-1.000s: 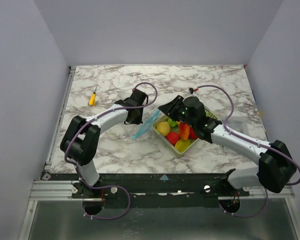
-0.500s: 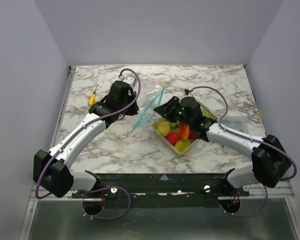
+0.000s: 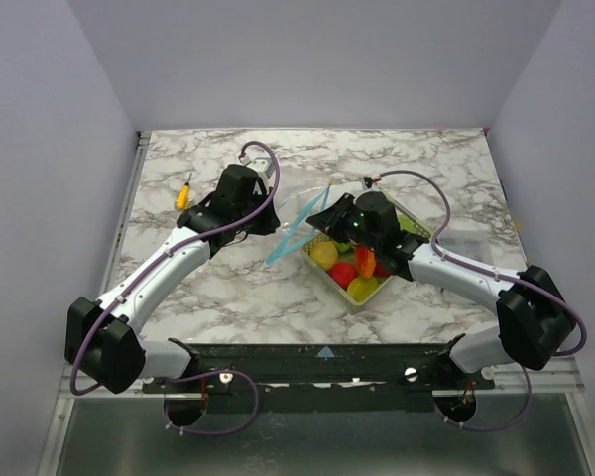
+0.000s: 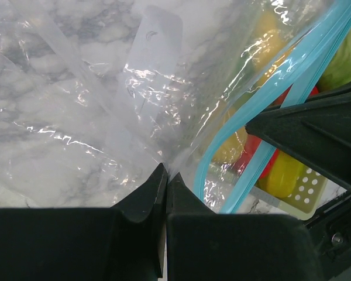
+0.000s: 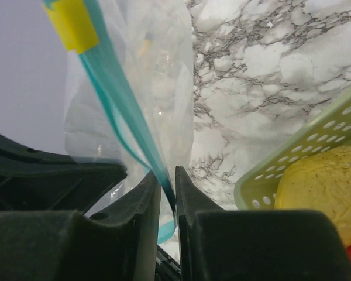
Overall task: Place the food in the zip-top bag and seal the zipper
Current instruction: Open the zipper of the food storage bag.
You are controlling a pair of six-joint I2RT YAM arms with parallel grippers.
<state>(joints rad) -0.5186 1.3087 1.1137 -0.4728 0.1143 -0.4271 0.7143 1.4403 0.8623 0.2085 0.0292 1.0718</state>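
Blue zipper, right end effector clamped.

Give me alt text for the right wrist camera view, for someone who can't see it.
The right gripper pinches the blue zipper of the clear bag, which runs up to a yellow slider. Beside it on the marble table, a green basket holds a yellow fruit.

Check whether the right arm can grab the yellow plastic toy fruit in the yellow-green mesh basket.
Probably not now: the right gripper is shut on the clear plastic bag's light-blue zipper strip. The yellow toy fruit itself lies uncovered in the mesh basket, close beside it.
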